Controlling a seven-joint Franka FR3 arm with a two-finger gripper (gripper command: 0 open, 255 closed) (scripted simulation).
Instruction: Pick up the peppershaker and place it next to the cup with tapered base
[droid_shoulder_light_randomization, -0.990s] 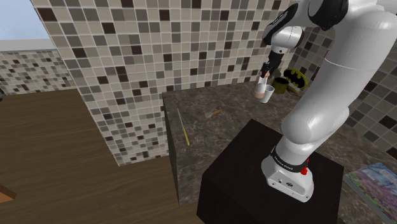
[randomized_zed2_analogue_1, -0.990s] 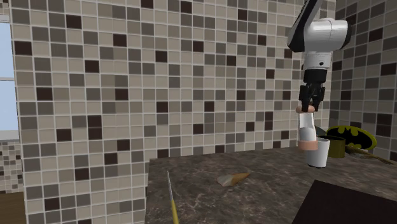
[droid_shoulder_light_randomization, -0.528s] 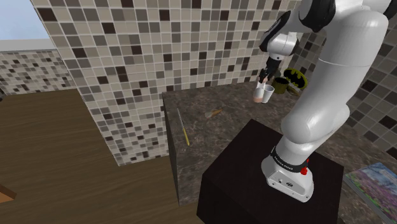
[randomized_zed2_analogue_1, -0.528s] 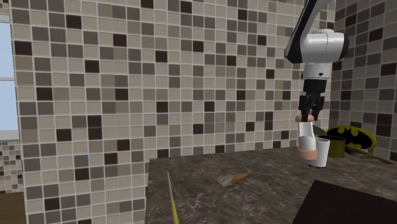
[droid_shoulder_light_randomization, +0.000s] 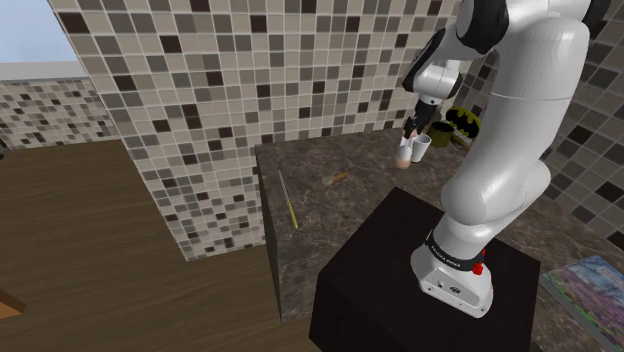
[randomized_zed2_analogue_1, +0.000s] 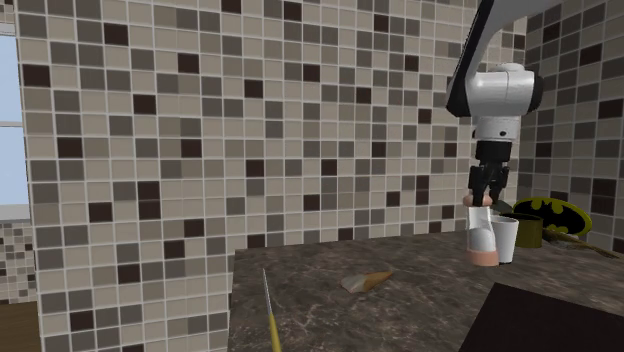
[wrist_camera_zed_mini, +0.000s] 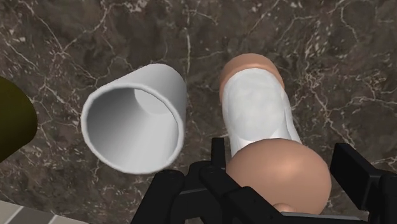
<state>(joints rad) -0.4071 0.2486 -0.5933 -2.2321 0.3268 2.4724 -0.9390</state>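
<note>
two black fingers (wrist_camera_zed_mini: 359, 175) of mine are clenched on the top of the frosted white peppershaker with peach cap and base (wrist_camera_zed_mini: 257, 114), which hangs upright straight below them. i hold it by the top so the base goes down first and it can stand by itself once freed. just beside my fingers, close to the shaker but not touching it, stands the plain white cup with a tapered base (wrist_camera_zed_mini: 156, 86), its mouth open towards me. the shaker's base looks level with the cup's foot, at or just above the dark veined marble tabletop (wrist_camera_zed_mini: 95, 38); i cannot tell whether it rests there. past the cup, farther from my fingers, sits a dark olive mug (wrist_camera_zed_mini: 13, 121). i judge the placing nearly done: settle it, then let go.
</note>
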